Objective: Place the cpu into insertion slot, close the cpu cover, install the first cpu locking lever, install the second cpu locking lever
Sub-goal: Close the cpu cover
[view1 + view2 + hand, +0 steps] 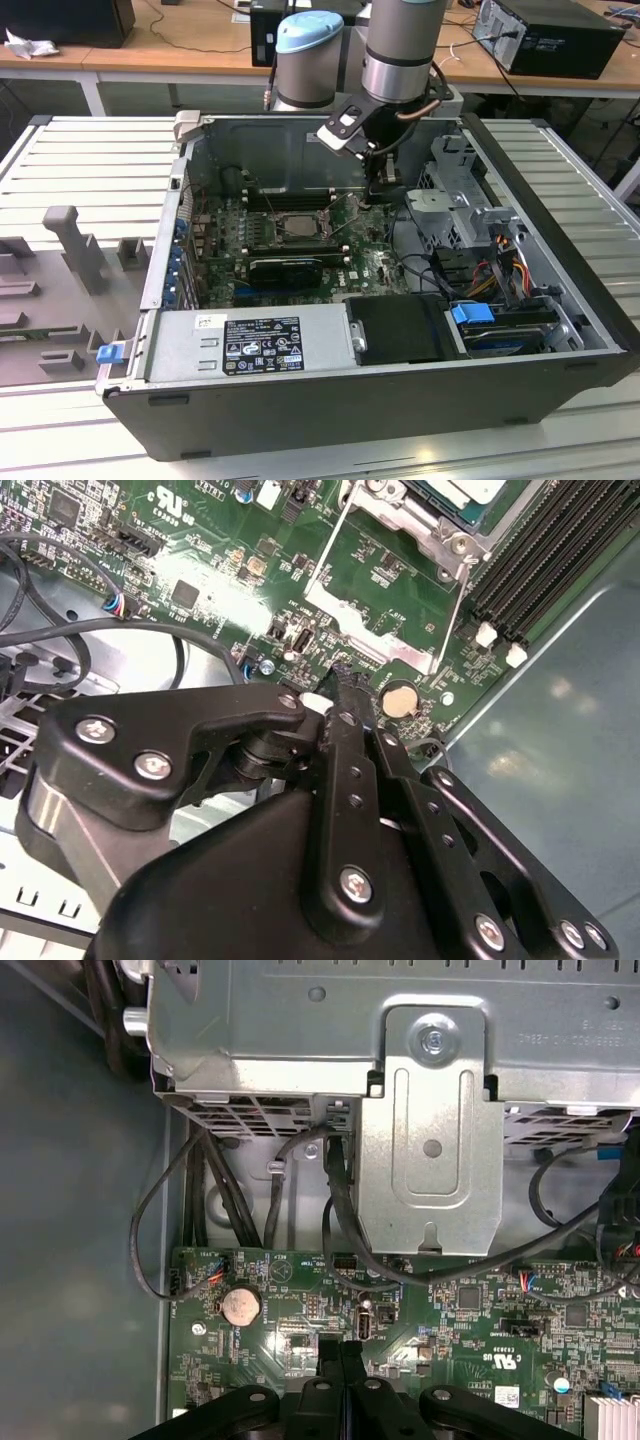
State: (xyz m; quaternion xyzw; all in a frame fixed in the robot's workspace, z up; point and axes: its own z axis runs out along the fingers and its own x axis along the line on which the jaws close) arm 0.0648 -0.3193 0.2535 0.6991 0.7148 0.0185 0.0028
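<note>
On a slatted table (90, 150) by desks (170, 55), closed fingers (330, 1360) hover inside the case (330, 400).

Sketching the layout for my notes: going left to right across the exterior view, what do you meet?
Grey blocks on the table → processor socket → gripper → metal drive cage.

Lab; open computer case (330, 400) on slatted bench (80, 160); desks (150, 50) behind

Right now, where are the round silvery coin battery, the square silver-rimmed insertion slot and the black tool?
Coin battery (241, 1306): first wrist view, face centre.
Insertion slot (293, 226): exterior view, its middle.
Tool (340, 1350): first wrist view, between fingertips.
</note>
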